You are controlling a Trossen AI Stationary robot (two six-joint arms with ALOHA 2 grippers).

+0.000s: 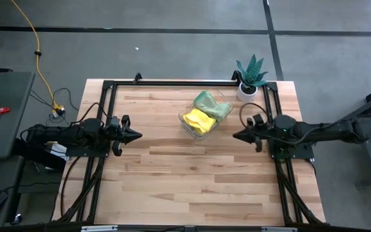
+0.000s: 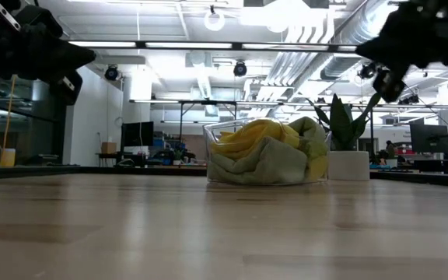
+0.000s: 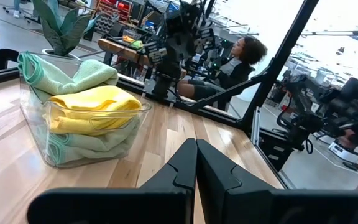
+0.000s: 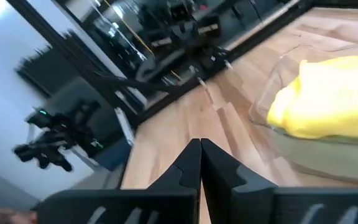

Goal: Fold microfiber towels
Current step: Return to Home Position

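Yellow towels [image 1: 198, 120] and pale mint green towels [image 1: 212, 105] lie bunched in a clear plastic bin [image 1: 187, 124] on the far middle of the table; they also show in the low view [image 2: 267, 148] and the left wrist view [image 3: 86, 102]. My left gripper [image 1: 138, 135] is shut and empty, level above the table's left side. My right gripper [image 1: 236, 136] is shut and empty, level above the right side. Both point at each other, below the bin in the high view. In the wrist views the fingertips [image 3: 196, 144] [image 4: 200, 144] meet.
A spiky green potted plant [image 1: 250, 77] in a white pot stands at the table's far right corner, just behind the bin. A black frame rail [image 1: 172, 82] runs along the far edge. A person sits beyond the table in the left wrist view [image 3: 238, 59].
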